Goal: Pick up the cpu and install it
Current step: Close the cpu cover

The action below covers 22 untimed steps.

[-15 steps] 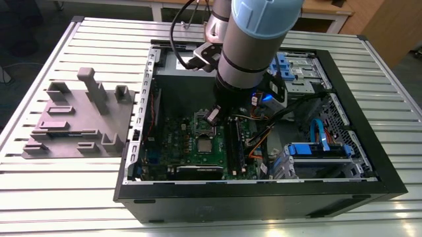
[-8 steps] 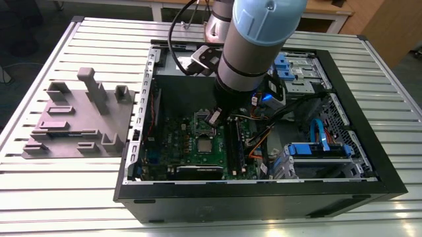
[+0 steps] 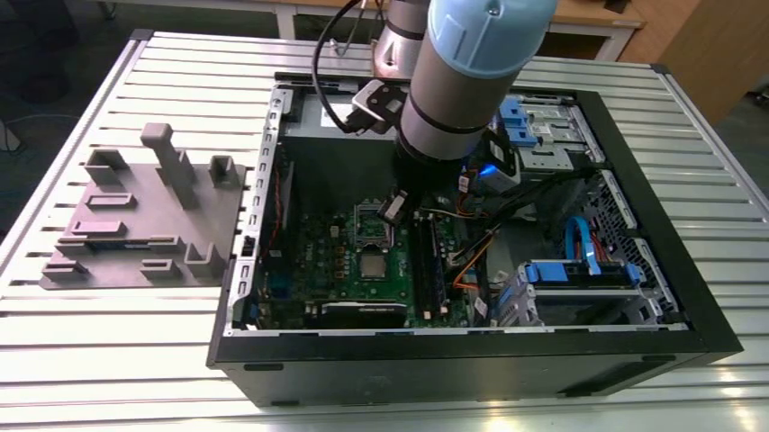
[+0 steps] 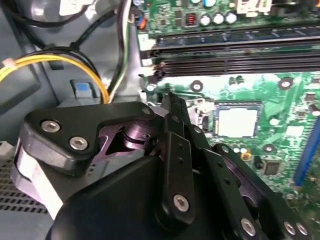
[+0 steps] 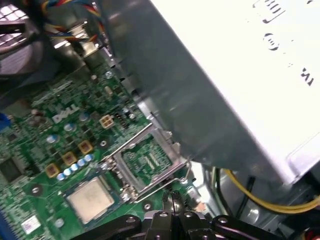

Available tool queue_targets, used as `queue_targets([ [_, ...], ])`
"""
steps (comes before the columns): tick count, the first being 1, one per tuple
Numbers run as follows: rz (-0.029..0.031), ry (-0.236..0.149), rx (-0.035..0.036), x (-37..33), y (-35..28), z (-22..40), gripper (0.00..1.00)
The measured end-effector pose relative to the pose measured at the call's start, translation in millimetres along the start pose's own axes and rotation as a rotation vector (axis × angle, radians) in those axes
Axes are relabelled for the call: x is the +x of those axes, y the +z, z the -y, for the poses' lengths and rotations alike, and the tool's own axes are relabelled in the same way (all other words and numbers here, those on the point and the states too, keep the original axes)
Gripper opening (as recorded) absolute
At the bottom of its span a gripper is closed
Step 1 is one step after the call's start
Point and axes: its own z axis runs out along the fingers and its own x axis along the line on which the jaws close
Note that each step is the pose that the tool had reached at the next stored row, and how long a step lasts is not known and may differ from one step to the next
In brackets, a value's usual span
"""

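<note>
The cpu point(image 5: 91, 199) lies flat in its socket on the green motherboard point(image 5: 55, 145), silver top up, and it shows as a pale square in the second wrist view point(image 4: 237, 121) and as a small grey square in the exterior view point(image 3: 375, 265). The hand point(image 5: 172, 197) hangs just above the board beside the socket, its fingertips drawn together with nothing between them, apart from the chip. The socket's metal load frame point(image 5: 145, 160) stands swung open next to the chip. Black memory slots point(image 4: 235, 52) run along the board nearby. Yellow cables point(image 4: 55, 62) pass beside the big grey metal box point(image 5: 225, 85). The open computer case point(image 3: 469, 364) rests on the slatted surface point(image 3: 108, 351), with a purple-grey tray point(image 3: 139, 225) beside it toward the exterior view's left.
</note>
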Motion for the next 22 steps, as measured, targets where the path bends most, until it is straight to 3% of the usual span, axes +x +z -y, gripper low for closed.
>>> queue_targets([
  [2,0.0096,-0.001,-0.0073,-1.1,1.2,-0.6,0.11],
  [6,0.0474,-0.006,-0.0357,-2.0,2.3,-0.2,0.11],
  [8,0.0514,-0.006,-0.0383,-2.5,4.1,0.7,0.11],
  [13,0.0525,-0.018,-0.0404,-4.3,7.1,3.0,0.11],
  [19,0.0780,-0.034,-0.0626,-5.7,9.7,5.1,0.11],
  [22,0.0829,-0.053,-0.0702,-5.7,11.7,5.3,0.11],
])
